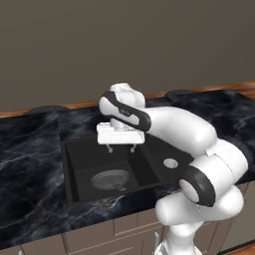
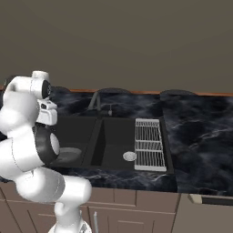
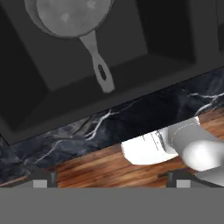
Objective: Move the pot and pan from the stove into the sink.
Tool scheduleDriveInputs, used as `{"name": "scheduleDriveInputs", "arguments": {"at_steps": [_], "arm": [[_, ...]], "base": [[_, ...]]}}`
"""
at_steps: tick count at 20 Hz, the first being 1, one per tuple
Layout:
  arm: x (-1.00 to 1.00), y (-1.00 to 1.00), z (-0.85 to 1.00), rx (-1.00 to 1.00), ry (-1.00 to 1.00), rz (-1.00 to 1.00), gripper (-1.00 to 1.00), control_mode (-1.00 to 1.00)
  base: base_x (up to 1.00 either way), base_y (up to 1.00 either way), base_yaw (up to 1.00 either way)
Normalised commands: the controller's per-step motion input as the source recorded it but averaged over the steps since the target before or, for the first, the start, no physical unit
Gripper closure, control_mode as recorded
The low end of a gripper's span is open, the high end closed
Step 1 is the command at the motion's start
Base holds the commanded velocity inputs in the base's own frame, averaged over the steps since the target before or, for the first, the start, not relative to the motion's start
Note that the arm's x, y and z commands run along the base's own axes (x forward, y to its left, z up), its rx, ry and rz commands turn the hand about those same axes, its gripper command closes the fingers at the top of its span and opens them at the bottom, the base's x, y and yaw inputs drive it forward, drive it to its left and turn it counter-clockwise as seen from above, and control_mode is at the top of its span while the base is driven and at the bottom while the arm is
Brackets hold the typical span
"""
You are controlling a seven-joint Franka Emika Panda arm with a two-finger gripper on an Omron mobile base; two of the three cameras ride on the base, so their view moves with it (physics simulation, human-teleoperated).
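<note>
Hand (image 1: pixel 121 147) hangs over the left basin of the sink (image 1: pixel 74 172), fingers spread wide, gripping nothing. Below it the pan (image 1: pixel 110 178) lies flat on the basin floor, handle (image 3: pixel 98 65) free. Black marbled surface (image 1: pixel 30 149) surrounds the sink. Farther right, wire rack (image 2: pixel 149 143) spans the right basin's edge.

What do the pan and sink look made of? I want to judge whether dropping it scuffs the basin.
Pan: dull grey, one-piece handle, likely cast metal. Sink: matte black, no shine, maybe composite or coated metal. Rendered, so both are guesses.
</note>
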Motion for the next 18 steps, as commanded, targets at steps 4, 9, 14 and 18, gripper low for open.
{"name": "scheduleDriveInputs", "arguments": {"at_steps": [4,9,14,18], "arm": [[-0.85,-0.32,0.74,0.03,-0.07,-0.13,-1.0,-1.0],[-0.88,-0.41,0.61,0.02,-0.04,-0.13,-1.0,-1.0],[-0.92,-0.47,0.49,0.0,-0.05,-0.12,-1.0,-1.0],[-0.93,-0.42,0.33,0.0,-0.07,-0.11,-1.0,-1.0]], "base": [[0.0,0.0,0.0],[0.0,0.0,0.0],[0.0,0.0,0.0],[0.0,0.0,0.0]]}}
